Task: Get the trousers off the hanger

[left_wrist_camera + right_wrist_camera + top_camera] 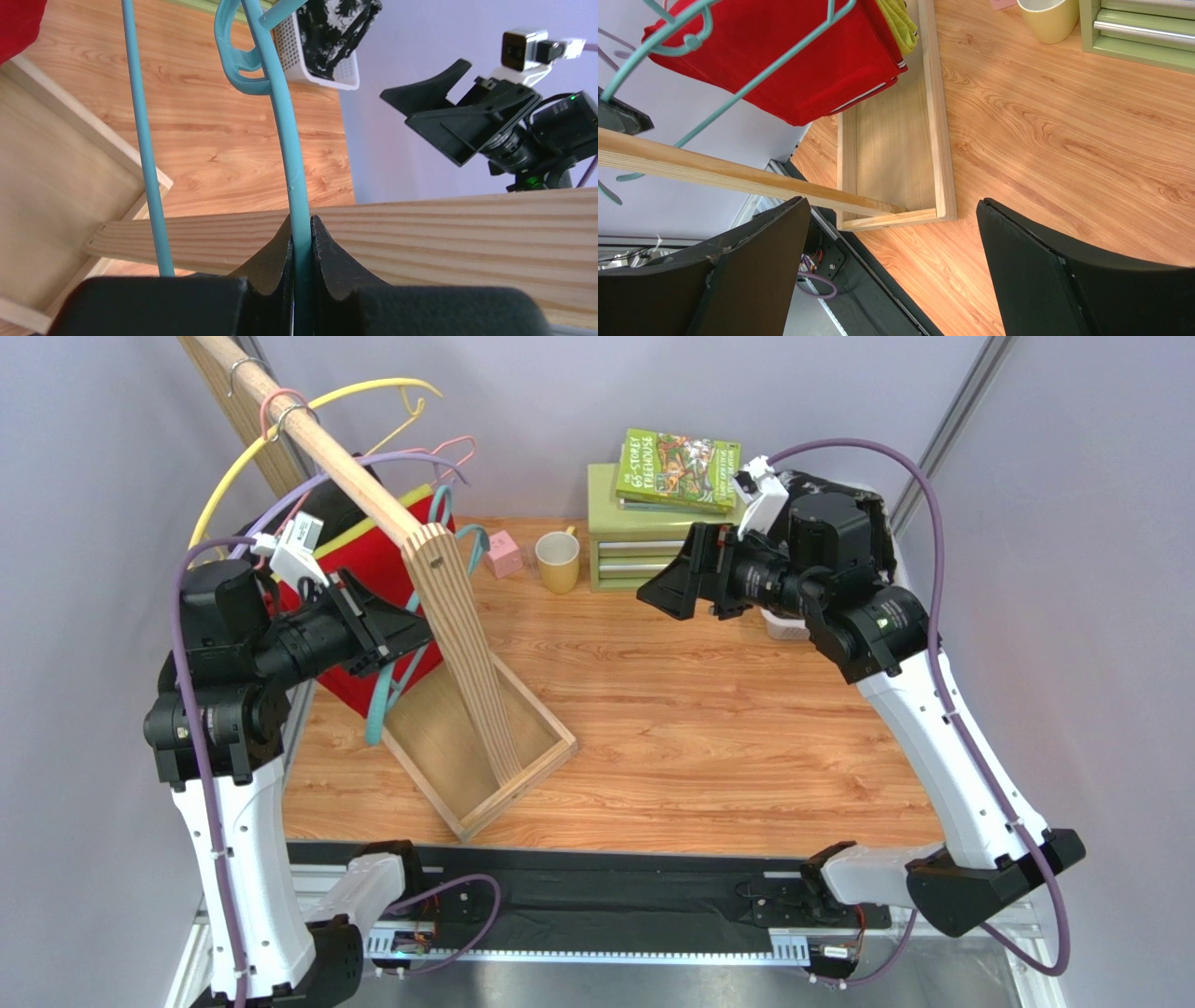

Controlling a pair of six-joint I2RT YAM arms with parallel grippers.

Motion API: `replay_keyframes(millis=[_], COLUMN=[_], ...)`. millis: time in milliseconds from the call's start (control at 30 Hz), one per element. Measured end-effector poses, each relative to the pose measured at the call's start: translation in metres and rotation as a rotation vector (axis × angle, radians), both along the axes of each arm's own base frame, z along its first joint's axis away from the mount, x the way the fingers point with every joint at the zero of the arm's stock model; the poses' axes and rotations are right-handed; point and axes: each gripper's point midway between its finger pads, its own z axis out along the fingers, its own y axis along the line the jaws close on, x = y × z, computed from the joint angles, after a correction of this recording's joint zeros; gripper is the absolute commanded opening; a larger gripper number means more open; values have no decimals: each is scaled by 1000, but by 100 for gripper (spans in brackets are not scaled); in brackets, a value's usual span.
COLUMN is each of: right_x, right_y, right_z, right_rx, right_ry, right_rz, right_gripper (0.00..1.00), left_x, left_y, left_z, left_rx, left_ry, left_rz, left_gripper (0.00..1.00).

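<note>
The red trousers (368, 546) hang folded at the left, under the slanted wooden rod (337, 462); they also show in the right wrist view (787, 63). A teal hanger (382, 703) runs across their front. My left gripper (407, 633) is shut on the teal hanger's wire (291, 175), just above a wooden bar. The black, white-splattered trousers (337, 24) lie in a white basket (298, 59) on the table. My right gripper (671, 595) is open and empty, held in the air over the table's middle, and points toward the rack (892, 203).
The rod leans on a wooden tray frame (540, 756). Yellow and pink hangers (351, 399) hang on the rod. A yellow mug (557, 560), green drawers (638, 546) with books (680, 469) and a small pink item (504, 553) stand at the back.
</note>
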Motion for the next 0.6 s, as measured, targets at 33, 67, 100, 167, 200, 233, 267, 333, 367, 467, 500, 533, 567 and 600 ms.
replay_keyframes(millis=[33, 67, 100, 167, 200, 233, 267, 333, 367, 467, 500, 533, 567, 600], right_x=[-1, -2, -3, -3, -4, -5, -5, -5, -6, -6, -6, -6, -6, -6], right_y=[-1, -1, -1, -2, -2, -3, -3, -3, -3, -2, -2, -1, -1, -1], right_z=[0, -1, -3, -8, -11, -14, -15, -17, -17, -18, -19, -19, -19, -20], right_rx=[-1, -4, -7, -17, -22, -27, -29, -32, -33, -35, -35, -35, -37, -38], right_ry=[0, 3, 8, 21, 30, 41, 44, 47, 48, 49, 50, 49, 49, 50], right_rz=[0, 1, 1, 2, 3, 3, 3, 6, 8, 14, 18, 20, 23, 25], right_gripper=[95, 95, 95, 95, 95, 95, 95, 95, 95, 95, 95, 95, 95, 95], left_x=[1, 3, 5, 7, 7, 8, 8, 7, 7, 7, 7, 7, 7, 7], left_y=[0, 0, 0, 0, 0, 1, 1, 1, 2, 2, 2, 2, 2, 2], left_z=[2, 5, 7, 13, 16, 19, 22, 26, 29, 37, 40, 43, 46, 49], left_rx=[-7, -16, -23, -33, -37, -41, -45, -54, -58, -69, -71, -72, -73, -74], left_ry=[-5, -11, -19, -32, -42, -53, -64, -79, -87, -118, -127, -137, -147, -157], left_rz=[-1, -3, -4, -3, 1, 4, 8, 16, 20, 28, 30, 30, 31, 32], left_gripper=[0, 0, 0, 0, 0, 0, 0, 0, 0, 0, 0, 0, 0, 0])
